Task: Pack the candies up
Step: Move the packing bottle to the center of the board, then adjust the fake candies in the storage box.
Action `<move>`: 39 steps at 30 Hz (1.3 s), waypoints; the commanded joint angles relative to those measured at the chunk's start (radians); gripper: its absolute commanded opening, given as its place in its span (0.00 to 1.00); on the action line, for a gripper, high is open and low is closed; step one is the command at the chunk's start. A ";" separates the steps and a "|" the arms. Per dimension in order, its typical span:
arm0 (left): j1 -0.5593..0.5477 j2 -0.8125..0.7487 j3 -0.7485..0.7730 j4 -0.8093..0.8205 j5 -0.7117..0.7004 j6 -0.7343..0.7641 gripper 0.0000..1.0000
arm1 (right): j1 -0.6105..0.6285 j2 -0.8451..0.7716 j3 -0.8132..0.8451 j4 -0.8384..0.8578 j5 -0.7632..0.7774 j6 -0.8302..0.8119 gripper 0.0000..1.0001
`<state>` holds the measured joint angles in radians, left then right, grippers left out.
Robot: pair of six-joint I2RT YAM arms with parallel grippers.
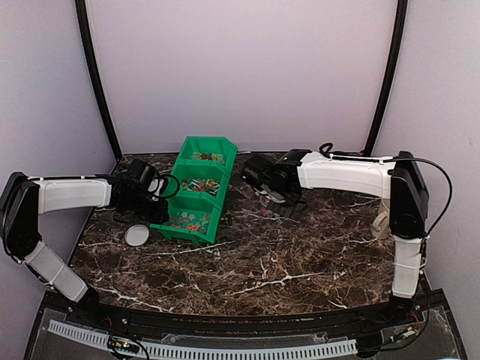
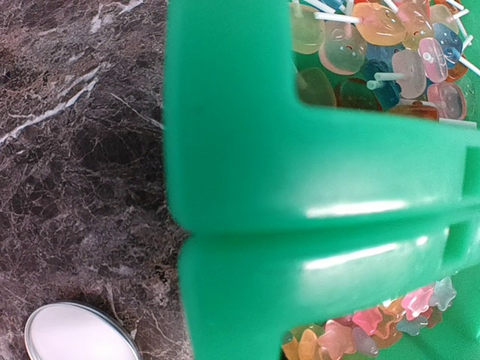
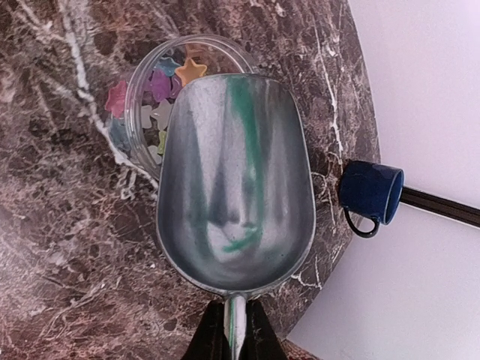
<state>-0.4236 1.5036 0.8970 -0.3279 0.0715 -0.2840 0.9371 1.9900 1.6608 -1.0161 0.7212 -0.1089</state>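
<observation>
- candies [image 3: 161, 82] lie loose in the clear jar [image 3: 212, 43], upper left of the right wrist view; the stars face every way with no shared axis. More sit in the green bin [image 2: 300, 172] compartments.
- Right end effector [image 3: 234, 330] is clenched on the scoop [image 3: 236, 187] handle at bottom centre. The scoop's long axis runs bottom to top, and its mouth overlaps the jar, hiding part of it.
- Left end effector [image 1: 156, 204] is against the bin's left side; cannot tell its grip.
- lid [image 2: 75, 336] lies flat on the bench [image 3: 60, 225] near the bin; blue cup [image 3: 369, 193] is at the right bench edge.

Green bin [image 2: 300, 172], multicol. candies [image 2: 371, 322] (pastel stars), silver scoop [image 3: 232, 187], dk marbled tbl [image 1: 285, 255].
</observation>
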 commanded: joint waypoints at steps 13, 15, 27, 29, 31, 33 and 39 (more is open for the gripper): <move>-0.001 -0.091 0.067 0.165 0.049 -0.012 0.00 | 0.018 -0.225 -0.018 0.233 -0.132 -0.212 0.00; -0.001 -0.091 0.066 0.165 0.050 -0.013 0.00 | 0.044 -0.281 -0.039 0.270 -0.174 -0.260 0.00; -0.001 -0.080 0.072 0.150 0.030 -0.008 0.00 | 0.216 -0.227 0.106 0.126 -0.308 -0.395 0.00; 0.001 -0.083 0.058 0.186 0.093 -0.017 0.00 | 0.232 -0.186 0.153 0.082 -0.298 -0.403 0.00; 0.008 -0.086 0.025 0.258 0.192 -0.055 0.00 | 0.239 -0.147 0.207 0.050 -0.262 -0.388 0.00; 0.013 -0.077 0.014 0.292 0.257 -0.089 0.00 | 0.236 -0.152 0.205 0.084 -0.227 -0.367 0.00; 0.043 -0.029 -0.026 0.428 0.491 -0.195 0.00 | 0.233 -0.318 0.048 0.409 -0.108 -0.306 0.00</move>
<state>-0.4042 1.5036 0.8803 -0.2138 0.2996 -0.3805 1.1690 1.8046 1.7729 -0.8417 0.5129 -0.4706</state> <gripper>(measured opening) 0.092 0.085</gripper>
